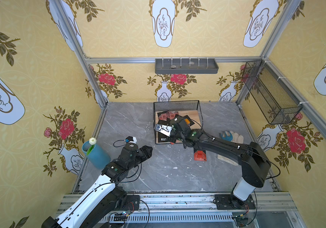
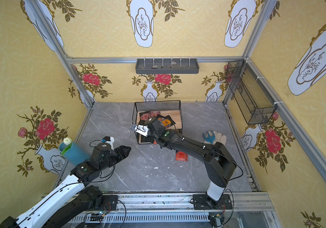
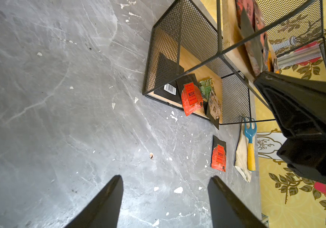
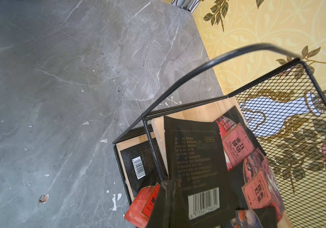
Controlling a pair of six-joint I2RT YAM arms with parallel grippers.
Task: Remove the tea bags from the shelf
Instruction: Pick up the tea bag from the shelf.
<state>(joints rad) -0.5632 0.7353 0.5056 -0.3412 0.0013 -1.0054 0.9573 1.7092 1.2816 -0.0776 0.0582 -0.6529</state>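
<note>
Two hands | right hand (image 4: pixel 168 189) clenched at edge of black-backed tea bag (image 4: pixel 195 167), upper shelf (image 1: pixel 176 104) board, hold uncertain | left hand (image 1: pixel 147 151) released, shelf at 1–2 o'clock, farther

bright, even, diffuse light; only soft shadows fall on the grey marble tabletop (image 1: pixel 158 173). in both top views the aluminium frame posts (image 1: pixel 68 25) bow toward the frame edges. in the right wrist view the close black tea bag (image 4: pixel 195 158) is slightly blurred.
</note>
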